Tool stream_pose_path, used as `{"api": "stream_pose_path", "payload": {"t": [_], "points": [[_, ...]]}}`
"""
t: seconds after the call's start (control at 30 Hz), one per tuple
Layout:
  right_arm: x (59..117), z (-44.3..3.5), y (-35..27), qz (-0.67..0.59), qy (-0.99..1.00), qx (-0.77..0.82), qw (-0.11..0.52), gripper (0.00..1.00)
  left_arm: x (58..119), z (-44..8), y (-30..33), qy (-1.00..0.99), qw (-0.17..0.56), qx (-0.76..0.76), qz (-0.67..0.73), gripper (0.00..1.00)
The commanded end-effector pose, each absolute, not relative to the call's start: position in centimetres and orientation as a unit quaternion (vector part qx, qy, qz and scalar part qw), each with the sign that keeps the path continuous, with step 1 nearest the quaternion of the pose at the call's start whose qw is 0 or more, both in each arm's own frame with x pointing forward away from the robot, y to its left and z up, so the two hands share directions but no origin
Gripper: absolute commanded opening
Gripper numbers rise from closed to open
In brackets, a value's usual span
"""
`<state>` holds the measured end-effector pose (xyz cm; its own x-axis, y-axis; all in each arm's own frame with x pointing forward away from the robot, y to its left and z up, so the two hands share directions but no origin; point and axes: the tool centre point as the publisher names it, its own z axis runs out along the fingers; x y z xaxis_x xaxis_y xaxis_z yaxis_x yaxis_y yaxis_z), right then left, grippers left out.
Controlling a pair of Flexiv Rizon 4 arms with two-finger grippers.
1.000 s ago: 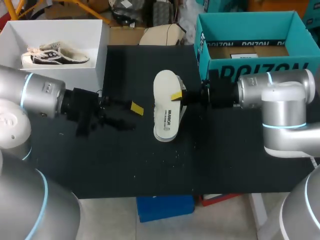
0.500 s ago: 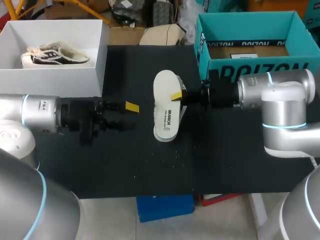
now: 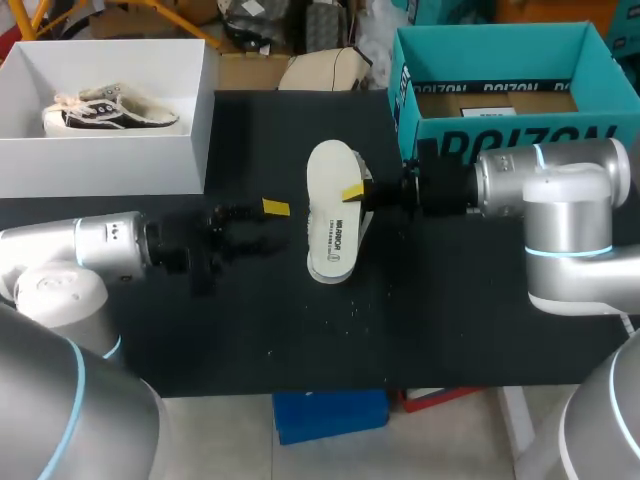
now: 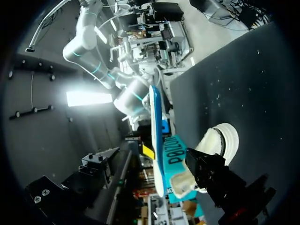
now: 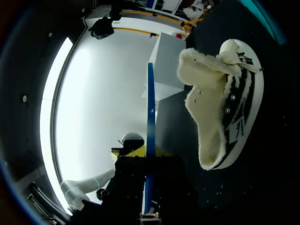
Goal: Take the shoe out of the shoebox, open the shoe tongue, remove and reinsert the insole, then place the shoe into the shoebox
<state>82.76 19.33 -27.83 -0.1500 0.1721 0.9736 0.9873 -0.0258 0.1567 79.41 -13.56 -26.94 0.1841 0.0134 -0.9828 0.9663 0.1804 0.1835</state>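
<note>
A white fleece-lined shoe (image 3: 330, 215) stands upright at the middle of the black table (image 3: 300, 330), with its pale insole held above it. My right gripper (image 3: 355, 191) comes in from the right and is shut on the insole's edge. The right wrist view shows the fleece opening and striped side of the shoe (image 5: 220, 98) just ahead of the fingers. My left gripper (image 3: 268, 222) hovers a short way left of the shoe, open, with nothing between its fingers. In the left wrist view the shoe (image 4: 224, 138) lies ahead.
A white shoebox (image 3: 100, 165) stands at the back left with a second, black-and-white sneaker (image 3: 110, 110) inside. A teal box (image 3: 500, 135) stands at the back right, just behind my right arm. Bare table stretches along the front.
My left arm has swung in toward the shoe, bringing its gripper rightward and closer. The right gripper and the shoe have stayed where they were.
</note>
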Motion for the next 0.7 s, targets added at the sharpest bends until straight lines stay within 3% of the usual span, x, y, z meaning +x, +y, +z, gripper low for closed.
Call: {"api": "stream_pose_path", "payload": {"t": [0.03,0.2,0.5,0.7], "points": [[82.7,-27.8,19.4,-0.502,-0.568,-0.511,0.405,0.0,81.6,-27.6,-15.7,0.499,0.586,0.495,-0.403,0.63],[82.7,-27.8,19.4,-0.502,-0.568,-0.511,0.405,0.0,82.3,-27.8,-16.7,0.502,0.584,0.493,-0.404,0.63],[82.7,-27.8,19.4,-0.502,-0.568,-0.511,0.405,0.0,82.8,-28.2,-18.6,0.502,0.581,0.495,-0.408,0.43],[82.7,-27.8,19.4,-0.502,-0.568,-0.511,0.405,0.0,82.9,-28.2,-19.3,0.5,0.578,0.5,-0.408,0.43]]}}
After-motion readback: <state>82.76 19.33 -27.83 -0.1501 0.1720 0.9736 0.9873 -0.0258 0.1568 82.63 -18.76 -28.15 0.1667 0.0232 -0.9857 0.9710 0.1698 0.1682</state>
